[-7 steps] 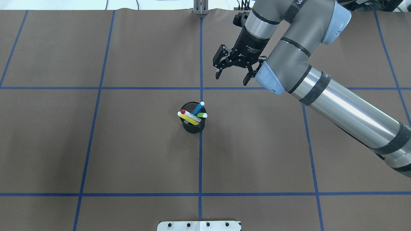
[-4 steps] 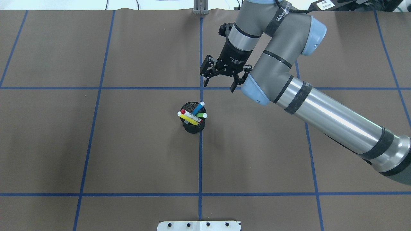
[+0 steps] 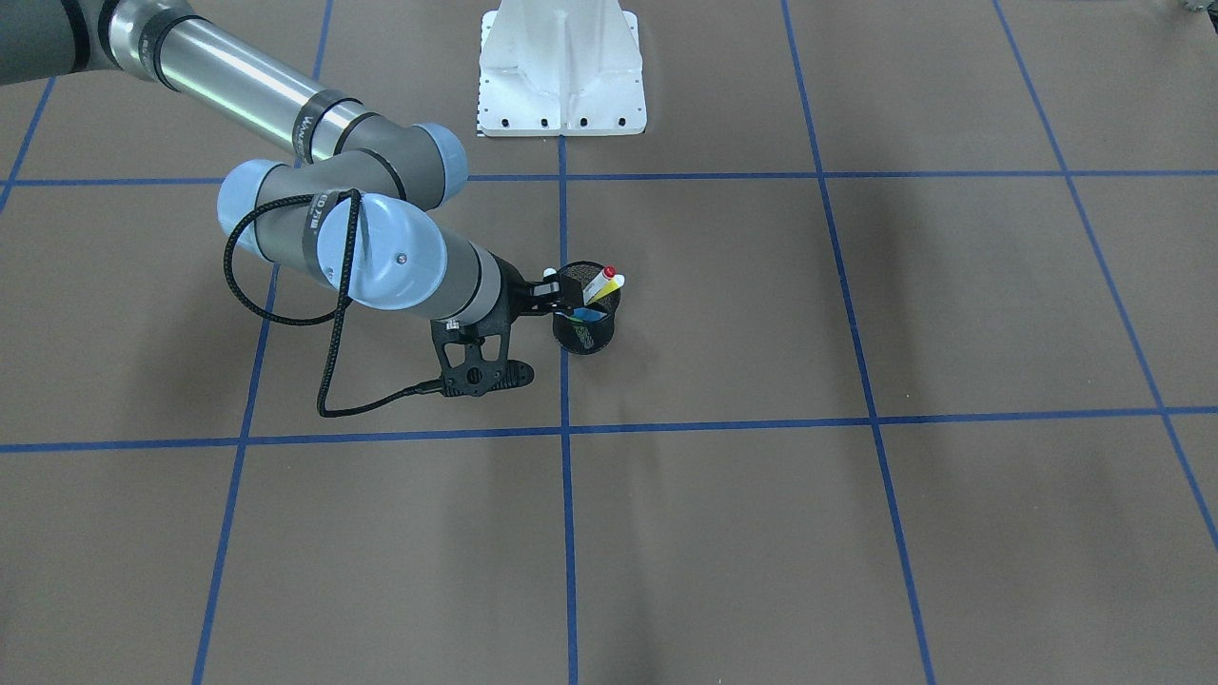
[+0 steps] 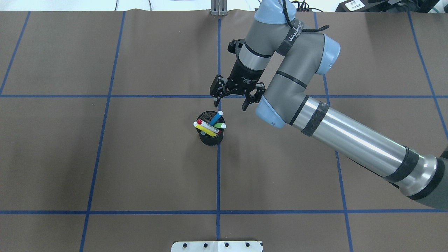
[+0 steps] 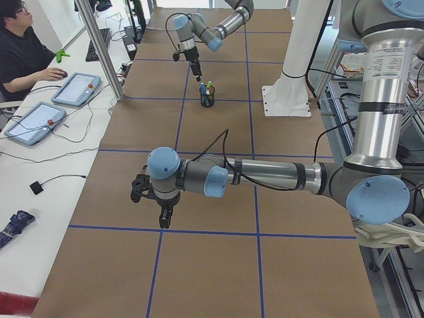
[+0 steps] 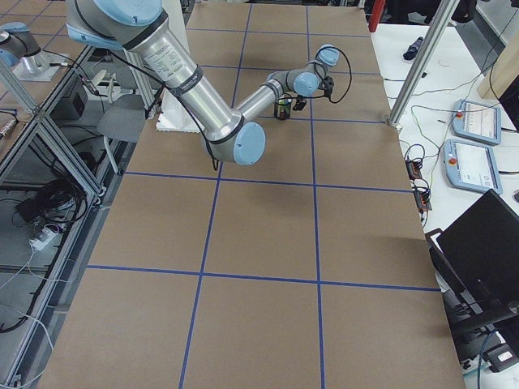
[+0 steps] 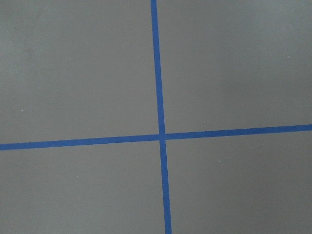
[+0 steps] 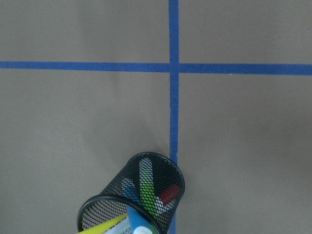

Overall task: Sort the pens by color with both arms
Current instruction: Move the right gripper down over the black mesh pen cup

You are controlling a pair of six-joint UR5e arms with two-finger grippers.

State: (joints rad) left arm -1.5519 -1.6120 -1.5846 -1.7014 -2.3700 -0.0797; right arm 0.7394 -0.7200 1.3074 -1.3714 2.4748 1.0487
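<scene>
Your right gripper (image 4: 230,105), jaws apart and empty, hovers near the pens (image 4: 210,127), which stand in the mesh cup (image 4: 211,139) just below it toward the robot; you look mid-approach, so next centre over one cap and descend.

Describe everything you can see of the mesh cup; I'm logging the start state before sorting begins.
The cup is a round holder of black wire mesh, see-through, with an open top. It stands upright on the brown table, on a blue tape line. Four pens lean inside it against its rim: a blue pen, a green pen, a yellow pen and a red-capped pen. The open right gripper hangs above, just beyond the rim, apparently apart.
</scene>
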